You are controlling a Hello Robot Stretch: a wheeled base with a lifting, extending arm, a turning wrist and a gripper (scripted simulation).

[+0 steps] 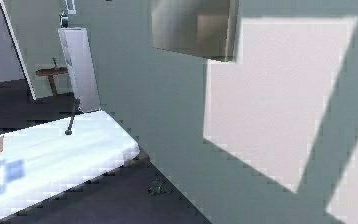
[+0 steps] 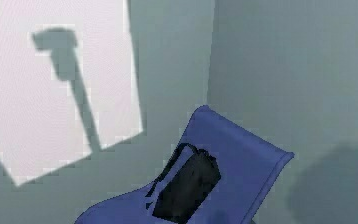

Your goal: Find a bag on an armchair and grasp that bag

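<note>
— Fig. A: where is the task's thing?
— Black soft bag [image 2: 192, 185] lies on the seat of the blue padded armchair [image 2: 237, 150], leaning against its back.
— Its place relative to the gripper, and the gripper's state?
— Neither can be told.

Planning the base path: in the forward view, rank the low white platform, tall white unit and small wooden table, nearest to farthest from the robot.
1. Low white platform, lower left.
2. Tall white unit, just past the platform's far end.
3. Small wooden table, behind the unit, far left.
</note>
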